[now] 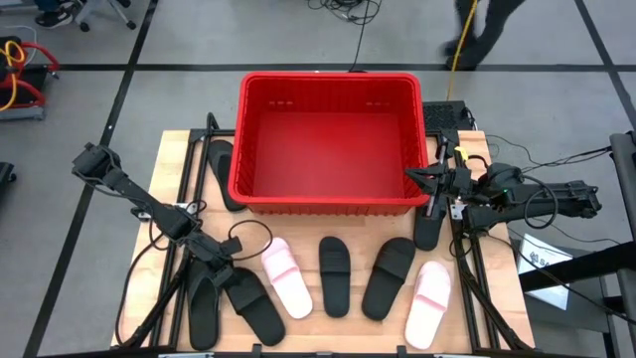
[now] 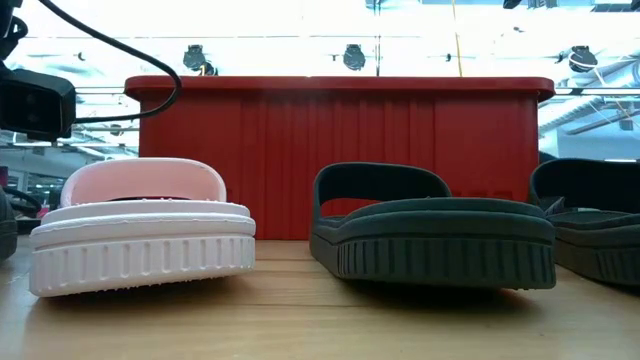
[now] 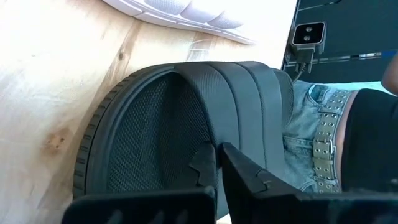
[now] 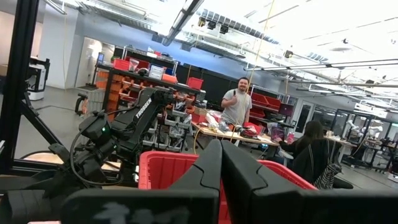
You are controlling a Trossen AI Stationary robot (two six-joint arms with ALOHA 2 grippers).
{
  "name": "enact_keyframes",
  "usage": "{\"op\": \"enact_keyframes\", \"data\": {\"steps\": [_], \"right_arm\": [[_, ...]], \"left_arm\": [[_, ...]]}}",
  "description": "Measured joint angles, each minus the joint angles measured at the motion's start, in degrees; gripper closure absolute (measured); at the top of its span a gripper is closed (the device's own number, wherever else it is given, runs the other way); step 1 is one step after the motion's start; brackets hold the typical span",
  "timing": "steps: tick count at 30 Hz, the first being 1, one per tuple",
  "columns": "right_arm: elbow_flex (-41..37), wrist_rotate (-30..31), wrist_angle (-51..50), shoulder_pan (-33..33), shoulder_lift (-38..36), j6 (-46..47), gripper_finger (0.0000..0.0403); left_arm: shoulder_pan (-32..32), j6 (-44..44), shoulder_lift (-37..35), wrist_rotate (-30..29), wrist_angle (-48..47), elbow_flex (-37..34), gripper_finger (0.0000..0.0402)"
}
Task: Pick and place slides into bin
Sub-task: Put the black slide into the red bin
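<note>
The red bin (image 1: 328, 144) stands at the table's far middle. Several slides lie sole-down in front of it. My left gripper (image 1: 237, 278) is at the near left, shut on a black slide (image 1: 255, 304) that lies between another black slide (image 1: 204, 310) and a pale pink one (image 1: 286, 278). Further right lie two black slides (image 1: 335, 276) (image 1: 388, 278) and a pink one (image 1: 429, 303). My right gripper (image 1: 412, 177) hangs shut and empty over the bin's right rim, above one more black slide (image 1: 429, 229). My left gripper (image 3: 219, 163) pinches the black slide's wide strap (image 3: 214, 124) at its edge. One finger (image 3: 202, 165) is under the strap's arch and the other (image 3: 245, 177) is on its outer face. The fingers slant down from the table's left. The slide's sole lies on the wood.
A black slide (image 1: 220, 169) lies beside the bin's left wall. A person in jeans (image 3: 311, 137) stands close to the table's near edge. Another person (image 4: 236, 102) stands in the room beyond. Cables (image 1: 159, 288) loop beside the left arm.
</note>
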Motion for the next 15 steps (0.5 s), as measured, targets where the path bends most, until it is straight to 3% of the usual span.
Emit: {"op": "enact_keyframes", "data": {"steps": [15], "right_arm": [[0.0, 0.0, 0.0, 0.0, 0.0, 0.0, 0.0403]], "left_arm": [[0.0, -5.0, 0.0, 2.3, 2.5, 0.0, 0.0401]]}}
